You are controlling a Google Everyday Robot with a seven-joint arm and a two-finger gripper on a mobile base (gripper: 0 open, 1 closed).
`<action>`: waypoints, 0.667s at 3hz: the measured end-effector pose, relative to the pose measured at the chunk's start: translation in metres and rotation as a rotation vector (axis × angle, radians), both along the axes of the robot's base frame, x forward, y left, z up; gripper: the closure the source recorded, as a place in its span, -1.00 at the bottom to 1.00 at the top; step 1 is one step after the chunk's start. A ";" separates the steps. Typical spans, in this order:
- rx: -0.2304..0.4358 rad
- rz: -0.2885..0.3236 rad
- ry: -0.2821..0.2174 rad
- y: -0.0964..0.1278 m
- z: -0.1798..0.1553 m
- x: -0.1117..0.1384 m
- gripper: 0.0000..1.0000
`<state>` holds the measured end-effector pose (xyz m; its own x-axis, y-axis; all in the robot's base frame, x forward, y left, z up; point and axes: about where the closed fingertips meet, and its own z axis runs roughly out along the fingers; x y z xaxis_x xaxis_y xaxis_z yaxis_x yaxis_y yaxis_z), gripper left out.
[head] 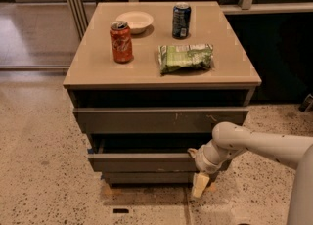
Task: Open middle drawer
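The cabinet (161, 75) has three dark grey-brown drawer fronts. The top drawer front (161, 120) is the largest and has pale scratch marks. The middle drawer (142, 162) sits below it with a plain front and a small blue tab (90, 149) at its left end. It stands slightly out, with a dark gap above it. The smallest drawer front (146, 177) is at the bottom. My gripper (199, 186) points downward on a white arm that comes in from the right. It is at the right end of the middle drawer's front, close to or touching it.
On the cabinet top stand a red soda can (121, 41), a white bowl (134, 21), a dark blue can (181, 20) and a green chip bag (186, 57). The speckled floor (44, 170) lies around the cabinet. A dark wall panel (283, 53) is to the right.
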<state>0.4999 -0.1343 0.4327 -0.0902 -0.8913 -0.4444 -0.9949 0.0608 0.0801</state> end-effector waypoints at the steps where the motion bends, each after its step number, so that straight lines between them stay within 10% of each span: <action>1: 0.011 0.023 0.057 -0.001 0.010 -0.033 -1.00; 2: 0.035 0.047 0.158 -0.003 0.023 -0.083 -1.00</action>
<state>0.4171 -0.1370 0.4553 -0.1198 -0.8803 -0.4590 -0.9713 0.0084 0.2375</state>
